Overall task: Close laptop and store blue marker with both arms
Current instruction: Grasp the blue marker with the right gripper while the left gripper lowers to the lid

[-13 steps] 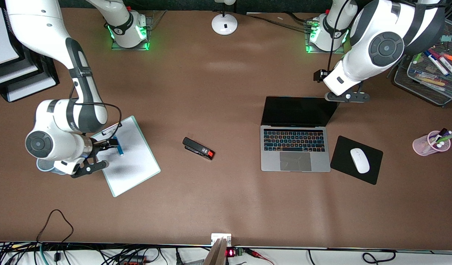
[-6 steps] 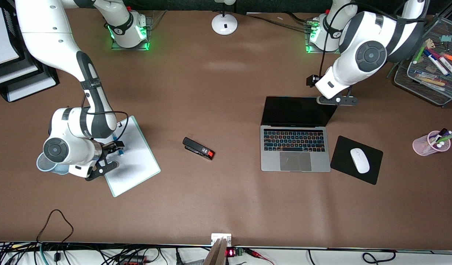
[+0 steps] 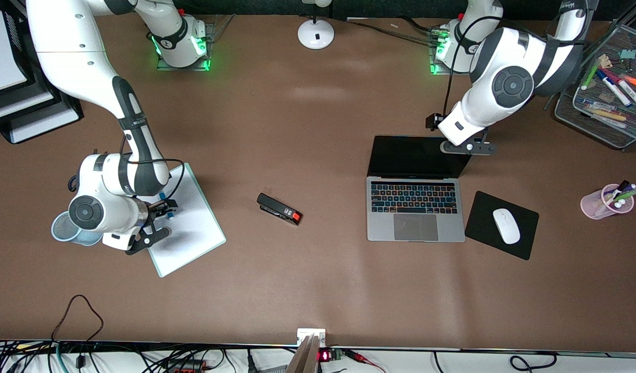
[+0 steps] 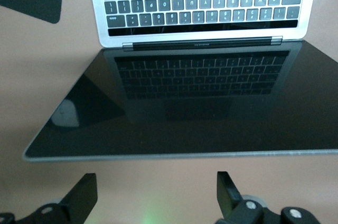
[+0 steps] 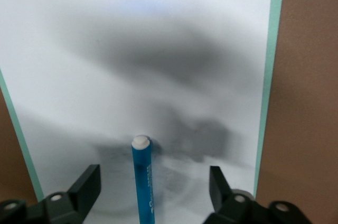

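Observation:
The laptop (image 3: 415, 207) stands open on the table, with its black screen (image 4: 179, 108) tilted back and its keyboard showing. My left gripper (image 3: 467, 148) hovers open at the top edge of the lid, at the corner toward the left arm's end. In the left wrist view (image 4: 156, 197) its fingers (image 4: 84, 197) sit just outside that edge, not touching. The blue marker (image 5: 142, 182) with a white end lies on the white clipboard (image 3: 186, 228). My right gripper (image 3: 162, 220) is open around it, and in the right wrist view (image 5: 153, 187) the marker lies between the fingertips, untouched. The marker also shows in the front view (image 3: 169, 215).
A light-blue mesh cup (image 3: 64, 228) stands beside the right arm's wrist. A black stapler (image 3: 279, 209) lies mid-table. A white mouse (image 3: 506, 226) sits on a black pad beside the laptop. A pink cup of pens (image 3: 605, 202) and a mesh tray of markers (image 3: 603, 98) are at the left arm's end.
My right gripper has lowered over the clipboard so that it straddles the marker. My left gripper has moved down to the lid's top edge. Laptop and marker have not moved.

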You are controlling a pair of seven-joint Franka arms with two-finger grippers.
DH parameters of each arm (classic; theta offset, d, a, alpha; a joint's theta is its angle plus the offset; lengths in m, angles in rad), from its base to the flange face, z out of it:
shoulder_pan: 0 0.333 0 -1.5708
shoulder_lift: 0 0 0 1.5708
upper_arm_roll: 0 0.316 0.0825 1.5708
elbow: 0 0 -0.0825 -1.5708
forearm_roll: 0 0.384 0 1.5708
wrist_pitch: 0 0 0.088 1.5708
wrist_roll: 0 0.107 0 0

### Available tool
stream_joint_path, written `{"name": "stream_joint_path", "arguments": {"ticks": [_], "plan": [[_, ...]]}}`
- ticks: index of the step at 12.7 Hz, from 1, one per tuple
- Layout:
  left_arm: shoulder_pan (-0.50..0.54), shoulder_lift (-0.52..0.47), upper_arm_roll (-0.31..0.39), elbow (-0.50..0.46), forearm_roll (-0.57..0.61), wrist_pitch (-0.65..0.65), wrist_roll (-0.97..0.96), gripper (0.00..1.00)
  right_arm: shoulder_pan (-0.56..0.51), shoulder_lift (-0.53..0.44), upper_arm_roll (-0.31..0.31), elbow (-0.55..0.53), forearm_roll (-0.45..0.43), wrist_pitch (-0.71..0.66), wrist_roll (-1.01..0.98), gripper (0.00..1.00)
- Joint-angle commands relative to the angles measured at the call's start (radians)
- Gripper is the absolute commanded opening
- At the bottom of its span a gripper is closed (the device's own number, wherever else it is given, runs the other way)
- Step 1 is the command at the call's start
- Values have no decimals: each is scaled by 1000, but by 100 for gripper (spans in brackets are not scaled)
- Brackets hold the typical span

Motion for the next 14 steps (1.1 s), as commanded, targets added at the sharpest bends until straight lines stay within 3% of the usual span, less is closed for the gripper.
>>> {"name": "stream_joint_path", "arguments": {"ticks": [1, 7, 14], "plan": [[4, 31, -7, -2, -23, 46, -6, 100, 4, 3, -1, -11, 17, 20, -7, 82], [7, 86, -6, 47, -20, 92, -5, 100, 4, 22, -1, -13, 19, 17, 19, 75], [17, 175, -4, 99, -16, 210, -5, 100, 13, 22, -1, -11, 17, 19, 20, 53]]}}
